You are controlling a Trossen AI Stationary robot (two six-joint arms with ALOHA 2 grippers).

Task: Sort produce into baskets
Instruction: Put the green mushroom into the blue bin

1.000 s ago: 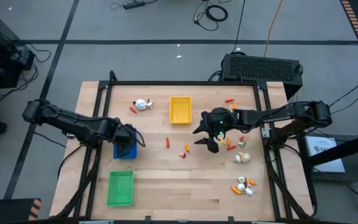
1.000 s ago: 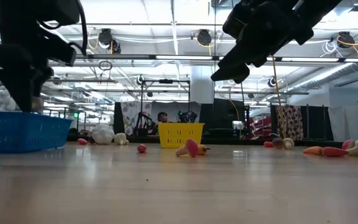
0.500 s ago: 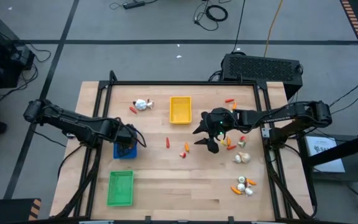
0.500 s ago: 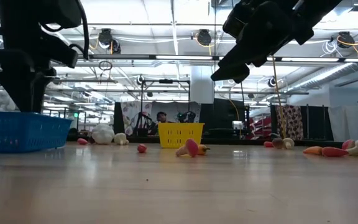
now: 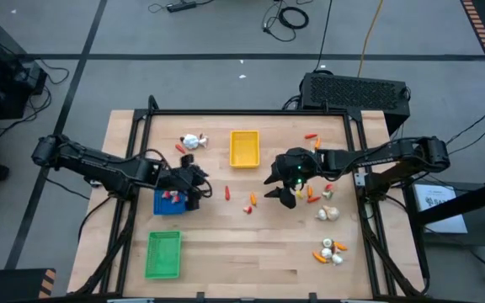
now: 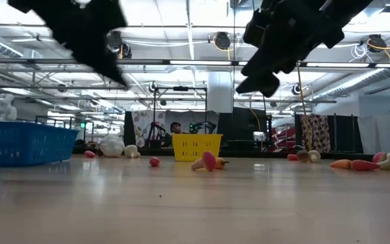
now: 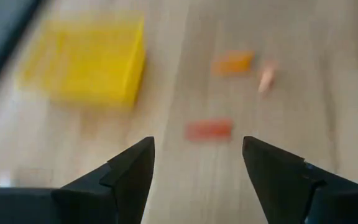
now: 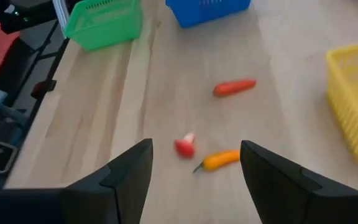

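My left gripper (image 5: 197, 180) (image 7: 197, 146) hangs open above the table, just right of the blue basket (image 5: 168, 202), which has small red-and-white pieces (image 5: 170, 195) in it. It slants down toward a red piece (image 7: 209, 129) and the yellow basket (image 7: 86, 59) (image 5: 244, 148). My right gripper (image 5: 278, 187) (image 8: 194, 149) hangs open, right of the table's middle, above a red-and-white piece (image 8: 184, 146) and an orange piece (image 8: 219, 160). A red carrot-like piece (image 8: 235, 87) lies beyond them. The green basket (image 5: 163, 254) stands near the front left.
More produce lies loose: a whitish bulb (image 5: 194, 141) and a red piece (image 5: 180, 148) at the far left, a cluster by the right gripper (image 5: 318, 194), and bulbs and orange pieces near the front right (image 5: 330, 252). Bare wood fills the table's near middle.
My left gripper has come up out of the blue basket and swung toward the table's right, tipping from pointing down to a forward slant. Small pieces now show in the blue basket. My right gripper has stayed in place and rolled slightly.
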